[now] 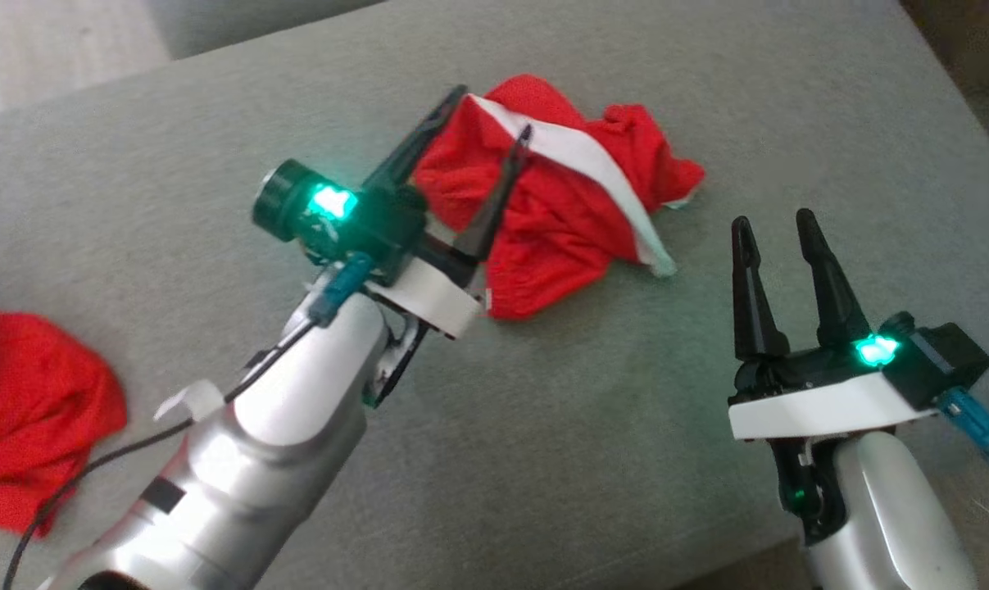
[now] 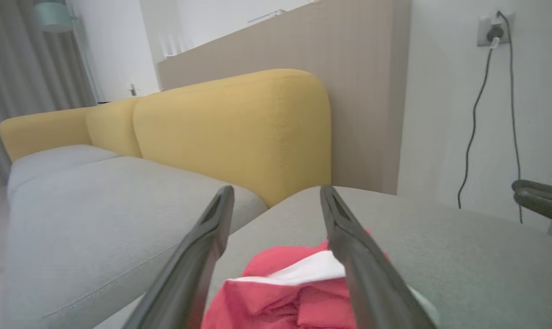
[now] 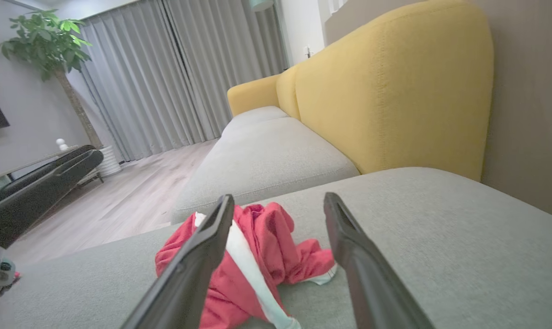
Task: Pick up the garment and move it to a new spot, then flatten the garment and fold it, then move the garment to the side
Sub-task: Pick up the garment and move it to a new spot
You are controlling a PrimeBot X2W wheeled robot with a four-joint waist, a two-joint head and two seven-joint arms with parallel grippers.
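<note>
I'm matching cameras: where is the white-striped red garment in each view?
Head view: garment upper centre, at the left fingers.
Left wrist view: garment bottom centre, between the left fingers.
Right wrist view: garment lower centre-left, beyond the right fingers.
Shared landmark: the grey cushion under it.

Soft even indoor light, faint shadows, green lights (image 1: 330, 201) glaring, wrist views edge-warped, fingers (image 2: 189, 274) blurred up close

Garment (image 1: 560, 205): matt red cloth, white band. Seat cushion (image 1: 625, 451): grey, coarse-woven fabric. Left forearm (image 1: 297, 393): smooth, glossy silver shell.
</note>
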